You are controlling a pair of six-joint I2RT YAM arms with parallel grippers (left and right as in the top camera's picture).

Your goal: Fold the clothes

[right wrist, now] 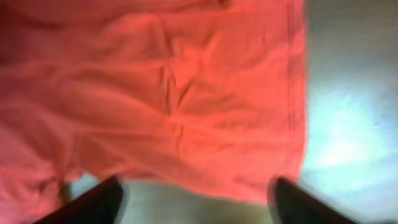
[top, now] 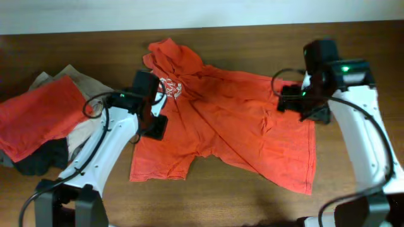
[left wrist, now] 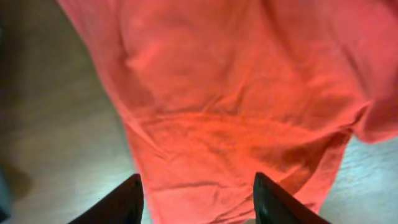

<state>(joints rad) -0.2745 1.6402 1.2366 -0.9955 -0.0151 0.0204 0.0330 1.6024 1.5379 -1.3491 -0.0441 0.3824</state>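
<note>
An orange T-shirt point(top: 233, 120) lies spread and wrinkled on the wooden table, a white print near its collar. It also shows in the left wrist view point(left wrist: 236, 106) and the right wrist view point(right wrist: 174, 93). My left gripper point(top: 153, 123) hovers over the shirt's left side; its fingers point(left wrist: 198, 198) are open with shirt cloth below them. My right gripper point(top: 302, 104) is above the shirt's right edge; its fingers point(right wrist: 196, 196) are open, just off the hem, holding nothing.
A pile of other clothes point(top: 44, 116) sits at the left: a red piece on top, beige and dark pieces under it. The wooden table point(top: 221, 195) is bare along the front and at the back right.
</note>
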